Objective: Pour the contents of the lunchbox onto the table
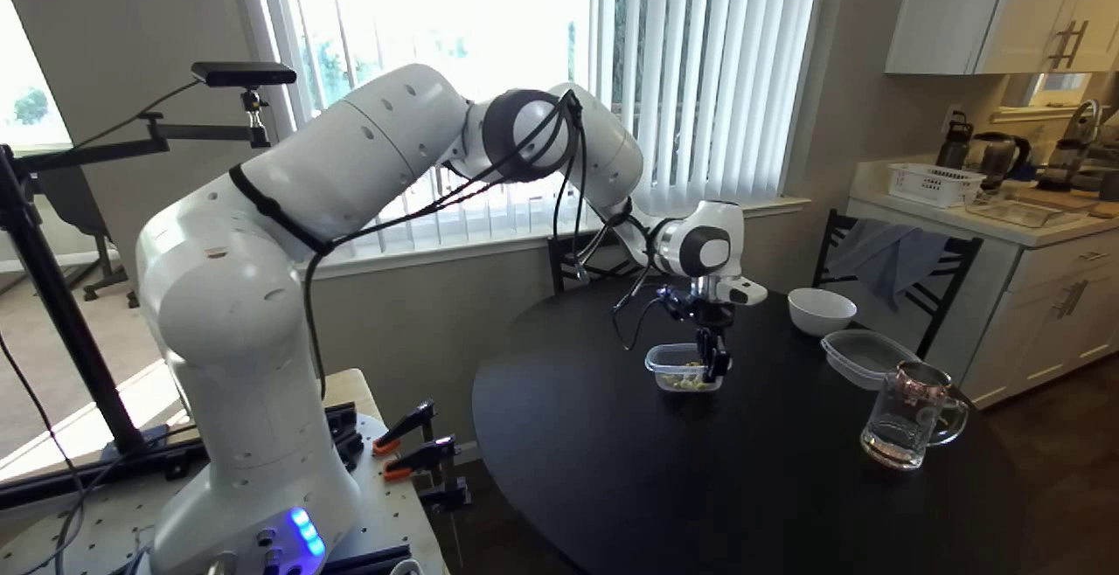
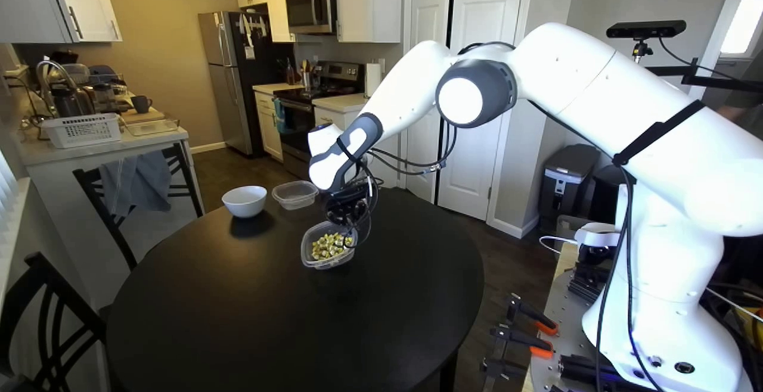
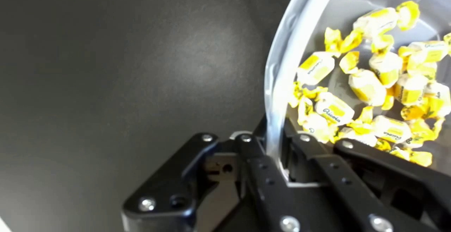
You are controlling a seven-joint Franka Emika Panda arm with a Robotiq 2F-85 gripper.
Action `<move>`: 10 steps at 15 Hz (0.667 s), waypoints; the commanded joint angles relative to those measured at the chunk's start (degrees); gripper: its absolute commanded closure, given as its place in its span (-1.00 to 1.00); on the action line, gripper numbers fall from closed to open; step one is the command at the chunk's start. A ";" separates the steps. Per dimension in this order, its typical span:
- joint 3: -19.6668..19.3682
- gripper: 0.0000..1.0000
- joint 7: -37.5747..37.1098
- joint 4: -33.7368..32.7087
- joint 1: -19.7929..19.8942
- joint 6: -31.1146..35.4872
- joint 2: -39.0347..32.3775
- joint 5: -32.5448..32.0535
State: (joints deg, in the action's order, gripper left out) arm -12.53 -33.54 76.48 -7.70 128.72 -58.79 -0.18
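The lunchbox, a shallow clear container, is at the middle of the dark round table [image 1: 612, 461] in both exterior views [image 1: 669, 356] [image 2: 307, 250]. Its contents, yellow-and-white wrapped candies [image 2: 329, 246], lie inside it. In the wrist view the candies [image 3: 385, 66] show at the right, behind the pale curved rim of the lunchbox [image 3: 287, 55]. My gripper [image 3: 274, 129] points down with the rim between its close-set fingertips, shut on it. The gripper also shows in both exterior views [image 1: 715, 367] [image 2: 347, 222]. I cannot tell whether the lunchbox touches the table.
A white bowl [image 1: 822, 311], an empty clear container [image 1: 865, 356] and a clear glass mug [image 1: 907, 418] stand on the table beyond the lunchbox. The mug is hidden in an exterior view. Chairs [image 2: 143, 180] stand at the table's edge, one with a grey cloth.
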 commanded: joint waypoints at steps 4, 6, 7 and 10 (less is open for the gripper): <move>-9.19 0.97 -3.22 10.93 -9.37 9.82 5.77 -16.54; -12.16 0.97 -5.77 13.37 -12.95 12.73 6.29 -22.37; -13.70 0.97 -7.41 14.67 -14.94 14.08 6.50 -25.45; -18.40 0.97 -13.33 17.12 -21.02 17.30 5.99 -35.15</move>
State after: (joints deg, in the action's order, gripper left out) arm -26.30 -41.25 87.92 -22.91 142.11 -54.91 -27.15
